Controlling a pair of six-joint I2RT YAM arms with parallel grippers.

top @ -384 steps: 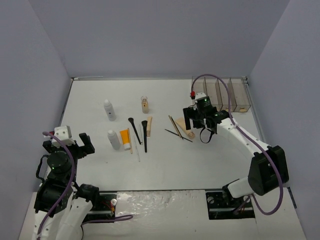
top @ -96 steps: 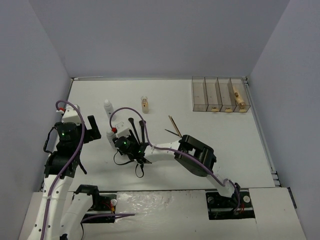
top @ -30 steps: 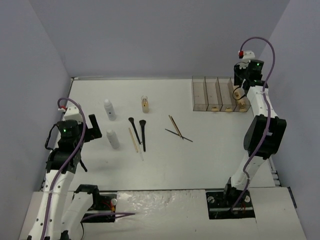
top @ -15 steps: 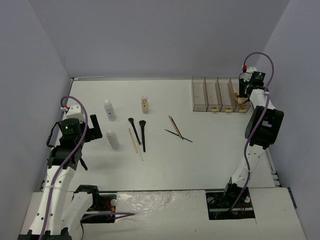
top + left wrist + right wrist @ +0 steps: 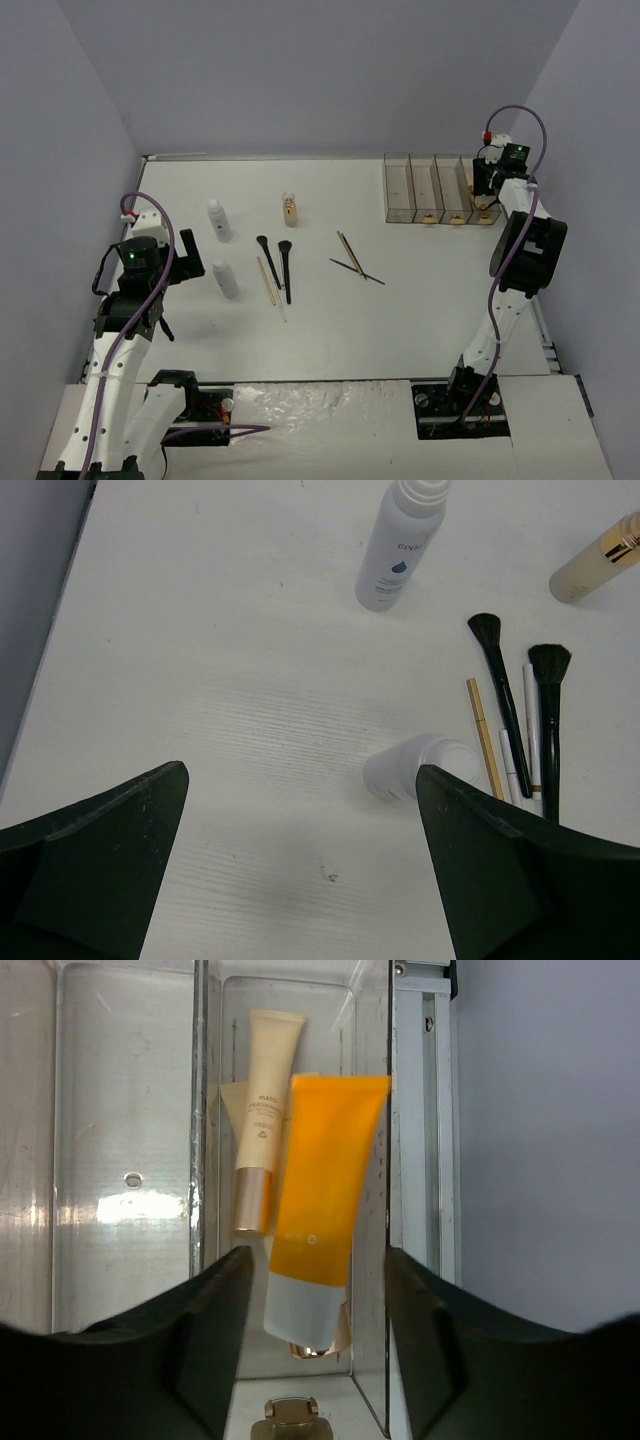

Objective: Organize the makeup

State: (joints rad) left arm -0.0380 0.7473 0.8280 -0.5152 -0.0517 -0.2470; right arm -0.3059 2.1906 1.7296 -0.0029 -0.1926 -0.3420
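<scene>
**Orange tube boxed — loose pieces wait**

Nearest, the left pincer [image 5: 300, 805] hangs spread wide and empty above the bench [image 5: 400, 320], a white bottle [image 5: 420, 765] just ahead of it. Beyond lie the black brushes [image 5: 505, 705], the thin pencils [image 5: 352, 262], a second white bottle [image 5: 400, 550] and the glass bottle [image 5: 289, 208], all unsorted. Farthest, the right pincer [image 5: 315, 1260] hovers over the end compartment of the clear box [image 5: 410, 190]. Its fingers are parted and clear of the orange tube [image 5: 325, 1180], which lies there alongside a beige tube [image 5: 265, 1130].

The placing step looks done. Next, I judge, it should lift clear of the walls and go for a brush or pencil. Only the right wrist view shows the tubes plainly — the overhead view mostly hides them behind the arm, yet it alone shows all the pencils.
</scene>
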